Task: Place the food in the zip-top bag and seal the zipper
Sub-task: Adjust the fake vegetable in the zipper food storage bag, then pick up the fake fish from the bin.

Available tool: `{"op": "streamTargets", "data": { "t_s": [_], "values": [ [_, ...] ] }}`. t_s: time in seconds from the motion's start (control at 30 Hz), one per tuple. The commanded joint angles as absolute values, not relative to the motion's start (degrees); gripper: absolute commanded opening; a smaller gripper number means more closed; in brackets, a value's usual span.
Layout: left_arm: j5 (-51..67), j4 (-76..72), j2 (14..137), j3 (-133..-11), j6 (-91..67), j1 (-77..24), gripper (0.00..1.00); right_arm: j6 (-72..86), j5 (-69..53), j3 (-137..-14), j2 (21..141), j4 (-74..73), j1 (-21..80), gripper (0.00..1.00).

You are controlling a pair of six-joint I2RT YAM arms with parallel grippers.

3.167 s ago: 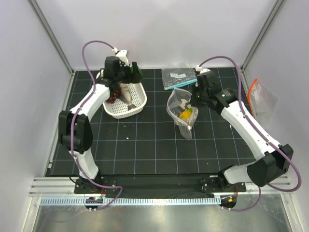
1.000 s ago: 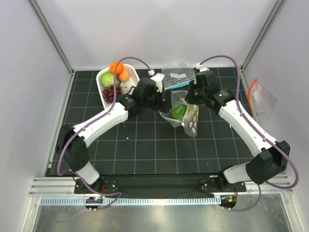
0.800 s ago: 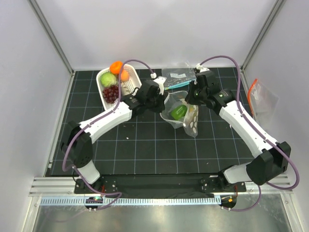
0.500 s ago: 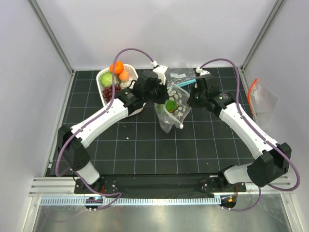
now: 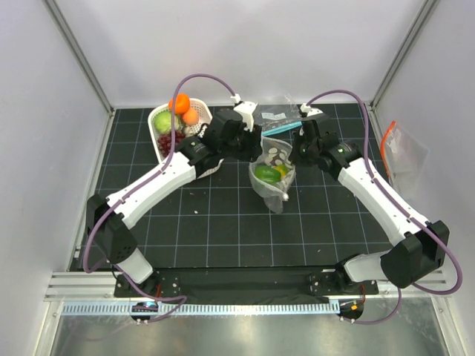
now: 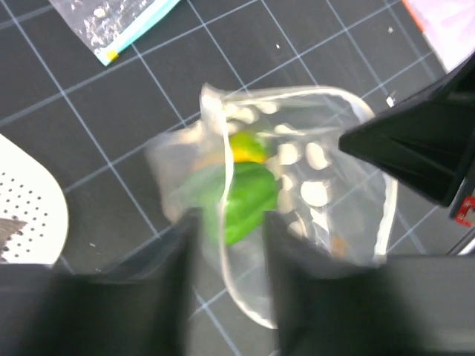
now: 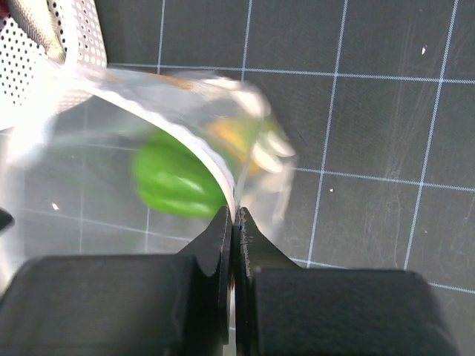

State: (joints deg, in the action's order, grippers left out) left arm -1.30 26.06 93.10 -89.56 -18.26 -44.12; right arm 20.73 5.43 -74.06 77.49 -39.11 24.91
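**Zip-top bag held open for loading**

The zip-top bag [image 5: 272,182] hangs just right of the mat's centre, mouth up, so that food can drop in from above. The right gripper [image 7: 232,215] is clamped on the rim at the bag's 2 o'clock edge. This keeps the floppy film lifted and the zipper [image 6: 282,90] spread into a loop. The left gripper [image 6: 228,226] hovers at the 10 o'clock edge, jaws a narrow gap apart with the rim strip running between them, apparently gripping nothing. A green piece [image 6: 241,200] and a yellow piece [image 6: 245,147] lie inside. Oranges [image 5: 180,107], a pale green fruit [image 5: 163,122] and grapes [image 5: 167,139] sit in the white basket [image 5: 153,122], at the bag's 10 o'clock. Left arm: stretched from its 7 o'clock base, wrist bent down over the mouth. Right arm: elbow out toward 4 o'clock, forearm running toward 11 o'clock, wrist pitched down.
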Motion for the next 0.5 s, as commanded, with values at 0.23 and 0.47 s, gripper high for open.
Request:
{"op": "streamTargets", "data": {
  "t_s": [0.23,0.47],
  "values": [
    [-10.72,26.01,90.27,-89.56,-14.77,-42.46,1.00,19.16,7.12,-76.46,76.82,-39.64,24.70,0.01],
    [-8.88,28.04,87.80,-86.84,-16.87,-30.61,1.00,18.72,7.29,-76.20,77.08,-39.29,24.70,0.01]
  ]
}}
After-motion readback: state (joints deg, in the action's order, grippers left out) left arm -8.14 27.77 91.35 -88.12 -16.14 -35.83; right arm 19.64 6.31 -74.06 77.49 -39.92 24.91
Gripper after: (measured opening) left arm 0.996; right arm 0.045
